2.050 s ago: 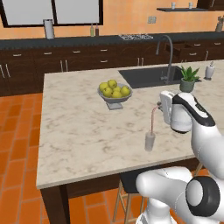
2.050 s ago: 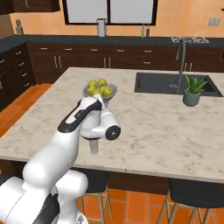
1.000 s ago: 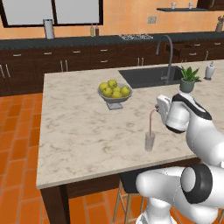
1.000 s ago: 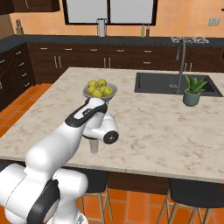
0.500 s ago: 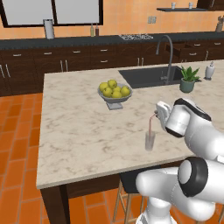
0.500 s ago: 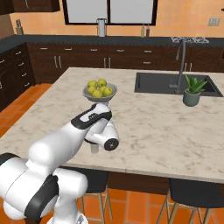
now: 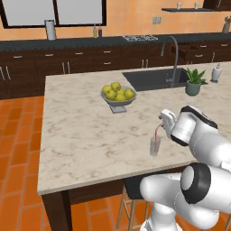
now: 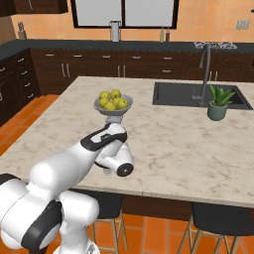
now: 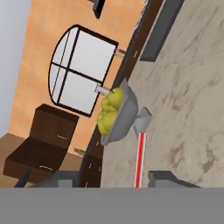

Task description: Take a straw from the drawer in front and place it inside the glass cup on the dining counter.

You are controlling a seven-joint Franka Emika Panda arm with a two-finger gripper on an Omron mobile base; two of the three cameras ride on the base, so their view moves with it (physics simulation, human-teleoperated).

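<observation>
the gripper (image 9: 117, 177) has just spread its fingers, letting go of the straw (image 7: 156, 133), which now stands in the glass cup (image 7: 154, 146) on the dining counter (image 7: 81, 135) (job looks about done).

Orange walls (image 7: 131, 18); terracotta tile floor (image 7: 18, 149); dark brown cabinets (image 8: 74, 72) under black worktop (image 7: 90, 43); one framed window (image 8: 124, 12); recessed sink (image 7: 153, 79) with curved faucet (image 7: 169, 56); dark stools (image 8: 223, 221).
</observation>
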